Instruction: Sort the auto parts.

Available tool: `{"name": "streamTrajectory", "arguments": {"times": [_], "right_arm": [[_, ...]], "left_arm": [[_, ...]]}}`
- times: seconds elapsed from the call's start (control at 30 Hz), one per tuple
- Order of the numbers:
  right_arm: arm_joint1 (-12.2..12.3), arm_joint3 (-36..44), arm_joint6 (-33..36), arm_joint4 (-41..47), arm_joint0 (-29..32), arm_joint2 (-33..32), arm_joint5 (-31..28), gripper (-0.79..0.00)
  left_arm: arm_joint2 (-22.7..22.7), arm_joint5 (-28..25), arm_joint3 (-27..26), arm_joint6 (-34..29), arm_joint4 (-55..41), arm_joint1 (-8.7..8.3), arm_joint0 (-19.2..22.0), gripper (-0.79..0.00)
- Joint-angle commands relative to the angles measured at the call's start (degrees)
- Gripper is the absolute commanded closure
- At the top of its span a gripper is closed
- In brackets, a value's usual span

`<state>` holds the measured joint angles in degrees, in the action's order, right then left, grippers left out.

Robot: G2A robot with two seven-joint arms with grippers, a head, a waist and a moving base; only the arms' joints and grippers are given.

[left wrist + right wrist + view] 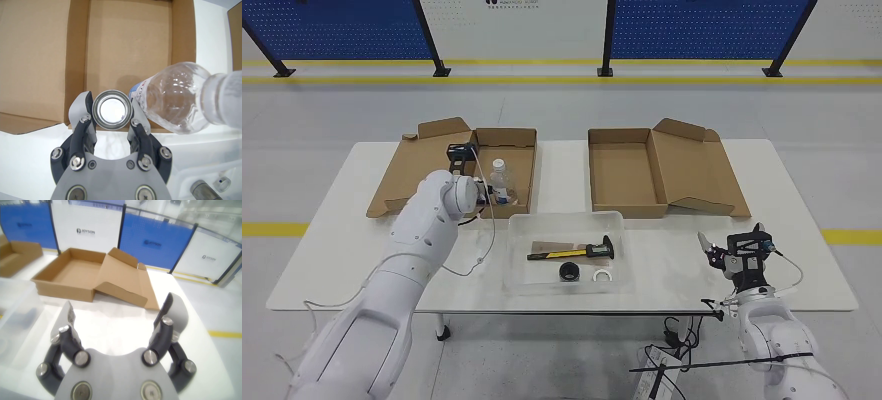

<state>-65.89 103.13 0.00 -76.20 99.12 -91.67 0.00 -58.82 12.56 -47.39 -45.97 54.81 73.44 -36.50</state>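
Now: left tool (111, 103) clamped on a metal can (112, 113), held over the left cardboard box (128, 47), just beside a clear bottle (170, 106) in it. Right tool (119, 301) spread wide above the surface (113, 321).

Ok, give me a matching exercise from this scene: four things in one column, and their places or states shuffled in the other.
Things
1. metal can
2. plastic bottle
3. yellow-and-black tool
4. right gripper

Places or states
A. lying in the clear tray
B. open, over the table
C. standing in the cardboard box
D. held in the left gripper

Pairs: 1-D, 2-C, 3-A, 4-B
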Motion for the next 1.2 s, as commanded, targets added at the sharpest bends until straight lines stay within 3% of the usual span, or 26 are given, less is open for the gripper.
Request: {"name": "streamTrajectory", "arguments": {"times": [0.0,0.07,0.37,1.17], "right_arm": [[0.0,0.0,0.0,0.0,0.0,0.0,0.0,-0.785],[0.0,0.0,0.0,0.0,0.0,0.0,0.0,-0.785],[0.0,0.0,0.0,0.0,0.0,0.0,0.0,-0.785],[0.0,0.0,0.0,0.0,0.0,0.0,0.0,-0.785]], "left_arm": [[-0.2,0.0,-0.2,-0.1,0.2,-0.02,-0.1,-0.554],[-0.4,0.0,-0.3,-0.2,0.3,-0.04,-0.2,-0.563],[-1.5,-0.2,-1.9,-0.6,1.2,-0.24,-0.3,-0.785],[-8.4,0.8,-17.0,-5.8,5.6,-2.4,-3.2,-0.785]]}}
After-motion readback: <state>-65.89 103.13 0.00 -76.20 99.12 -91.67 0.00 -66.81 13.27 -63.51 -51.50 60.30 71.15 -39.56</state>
